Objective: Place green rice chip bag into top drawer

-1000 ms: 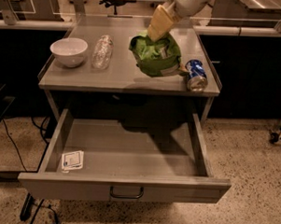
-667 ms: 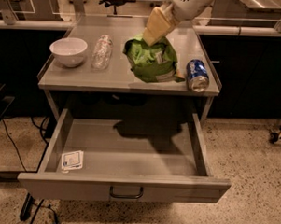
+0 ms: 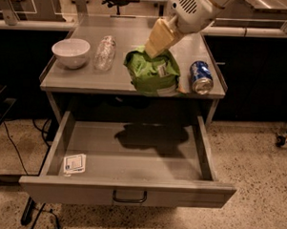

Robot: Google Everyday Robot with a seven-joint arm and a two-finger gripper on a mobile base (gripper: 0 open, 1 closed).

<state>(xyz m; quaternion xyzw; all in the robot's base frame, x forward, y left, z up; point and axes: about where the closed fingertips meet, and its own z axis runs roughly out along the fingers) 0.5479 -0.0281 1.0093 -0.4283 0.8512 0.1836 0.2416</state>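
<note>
The green rice chip bag (image 3: 152, 75) hangs at the front edge of the grey table top (image 3: 83, 79), above the back of the open top drawer (image 3: 132, 156). My gripper (image 3: 150, 51), with tan fingers (image 3: 159, 36), comes down from the upper right and is shut on the top of the bag. The drawer is pulled fully out, with a dark bar handle (image 3: 129, 198) on its front and a small white card (image 3: 75, 163) in its front left corner. The bag casts a shadow on the drawer floor.
On the table top a blue soda can (image 3: 201, 77) lies to the right of the bag. A clear plastic bottle (image 3: 104, 52) and a white bowl (image 3: 71, 52) are to the left. Cables (image 3: 18, 149) run on the speckled floor at left.
My gripper has carried the bag forward and slightly left, from beside the can toward the table's front edge. The bag's shadow in the drawer has grown.
</note>
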